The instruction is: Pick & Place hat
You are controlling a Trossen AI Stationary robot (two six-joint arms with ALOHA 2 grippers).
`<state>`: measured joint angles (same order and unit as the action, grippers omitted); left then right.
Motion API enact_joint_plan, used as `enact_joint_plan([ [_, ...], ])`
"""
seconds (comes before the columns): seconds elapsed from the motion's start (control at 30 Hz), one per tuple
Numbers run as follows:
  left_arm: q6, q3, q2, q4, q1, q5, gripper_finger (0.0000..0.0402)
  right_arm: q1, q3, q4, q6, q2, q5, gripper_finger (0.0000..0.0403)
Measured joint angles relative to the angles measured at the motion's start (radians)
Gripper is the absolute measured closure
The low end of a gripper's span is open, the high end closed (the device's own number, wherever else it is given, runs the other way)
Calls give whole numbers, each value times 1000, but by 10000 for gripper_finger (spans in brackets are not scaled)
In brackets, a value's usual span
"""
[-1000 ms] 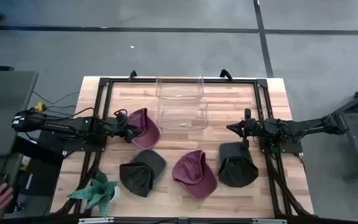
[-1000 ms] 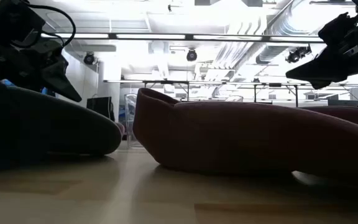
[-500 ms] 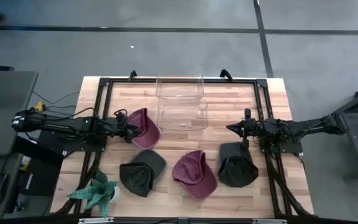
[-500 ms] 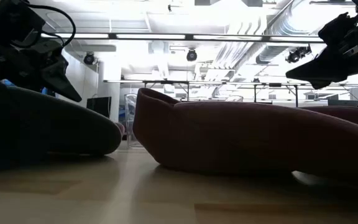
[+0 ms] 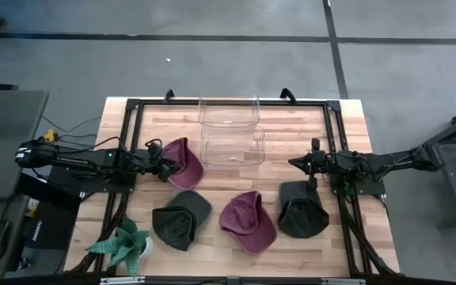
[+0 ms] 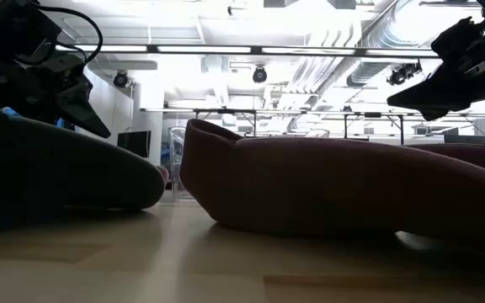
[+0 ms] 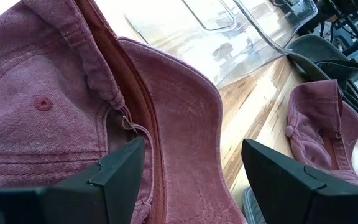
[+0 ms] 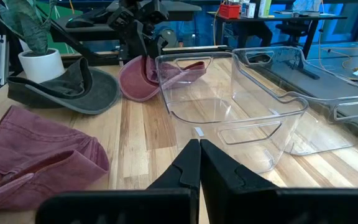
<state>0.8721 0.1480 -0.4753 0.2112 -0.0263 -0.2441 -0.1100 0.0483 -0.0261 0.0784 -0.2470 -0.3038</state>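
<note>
A potted plant [image 5: 125, 244] stands at the counter's [image 5: 145, 182] near left corner. My left gripper [image 5: 165, 166] sits at the left side, its fingers [image 7: 120, 171] spread wide around the edge of a maroon hat [image 5: 183, 163]; the brim lies between them, but I cannot tell whether they press on it. That hat rests just left of the nearer of two clear bins [image 5: 233, 148]; the second bin [image 5: 229, 111] stands behind it at the far edge. Along the near side lie a dark green hat [image 5: 180, 218], a second maroon hat [image 5: 248, 220], then a dark hat [image 5: 302, 209]. My right gripper [image 5: 294, 163] waits at the right, pinched fully closed on nothing, above the counter right of the nearer bin and just beyond the dark hat.
</note>
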Motion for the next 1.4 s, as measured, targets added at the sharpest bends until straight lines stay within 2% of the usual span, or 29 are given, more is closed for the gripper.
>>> enact_joint_plan([
  [0.67,0,0,0,-25,0,0,140,0,0,0,0,0,0,402],
  [0.87,17,5,0,-38,0,-29,140,0,0,0,0,0,0,402],
  [1.0,-82,63,0,-31,0,26,140,0,0,0,0,0,0,402],
  [1.17,-207,179,0,15,0,29,140,0,0,0,0,0,0,402],
  [1.4,-207,355,0,287,0,-21,140,0,0,0,0,0,0,402],
])
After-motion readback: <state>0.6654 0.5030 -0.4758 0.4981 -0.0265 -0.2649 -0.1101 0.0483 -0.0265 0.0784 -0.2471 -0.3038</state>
